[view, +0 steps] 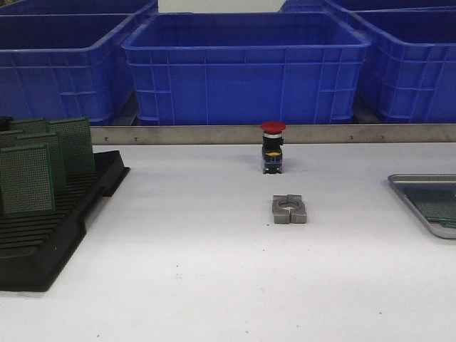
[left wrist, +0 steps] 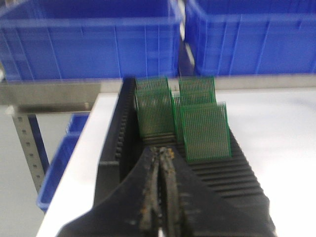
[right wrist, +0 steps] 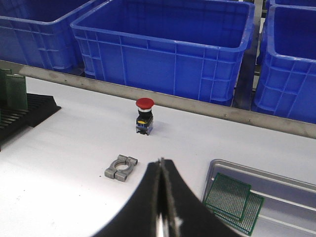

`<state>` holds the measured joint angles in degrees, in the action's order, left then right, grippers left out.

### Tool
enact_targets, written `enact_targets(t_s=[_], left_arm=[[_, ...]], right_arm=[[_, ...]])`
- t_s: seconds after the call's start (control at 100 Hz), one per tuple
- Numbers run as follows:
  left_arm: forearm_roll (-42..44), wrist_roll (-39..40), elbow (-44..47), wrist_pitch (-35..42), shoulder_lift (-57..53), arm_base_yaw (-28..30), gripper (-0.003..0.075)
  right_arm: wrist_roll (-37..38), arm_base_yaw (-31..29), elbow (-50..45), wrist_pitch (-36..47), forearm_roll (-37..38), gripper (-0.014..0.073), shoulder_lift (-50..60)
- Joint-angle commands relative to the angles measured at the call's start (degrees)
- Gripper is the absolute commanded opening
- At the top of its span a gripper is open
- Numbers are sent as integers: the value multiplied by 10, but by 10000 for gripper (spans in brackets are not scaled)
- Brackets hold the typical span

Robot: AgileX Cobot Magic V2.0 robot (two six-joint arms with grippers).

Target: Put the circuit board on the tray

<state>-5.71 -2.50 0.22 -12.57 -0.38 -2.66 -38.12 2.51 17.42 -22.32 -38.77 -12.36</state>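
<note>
Left fingers pressed together before racked circuit boards, right fingers together beside tray

Lighting was bright and even from overhead, with the white table nearly blown out in the front view and only short soft shadows under the clamp and the button. The left wrist view was noticeably soft, with the boards and bins smeared and the fingers up close out of focus. The right wrist view was sharper, with a mild sheen on the tray rim, and the front view looked a bit grainy.
</note>
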Motion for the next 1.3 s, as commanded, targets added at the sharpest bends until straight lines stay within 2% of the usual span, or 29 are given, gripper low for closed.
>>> enact_targets(t_s=[0.0, 1.15, 1.21, 1.29], left_arm=[[10, 22, 13, 27, -16, 1, -20], [16, 22, 12, 38, -16, 1, -20], [16, 22, 12, 38, -16, 1, -20], [16, 22, 12, 38, -16, 1, -20]], right_arm=[[-6, 1, 15, 30, -10, -60, -6], [-6, 1, 15, 29, -10, -60, -6], [-6, -1, 10, 41, -9, -60, -6], [-3, -8, -2, 98, 17, -60, -6]])
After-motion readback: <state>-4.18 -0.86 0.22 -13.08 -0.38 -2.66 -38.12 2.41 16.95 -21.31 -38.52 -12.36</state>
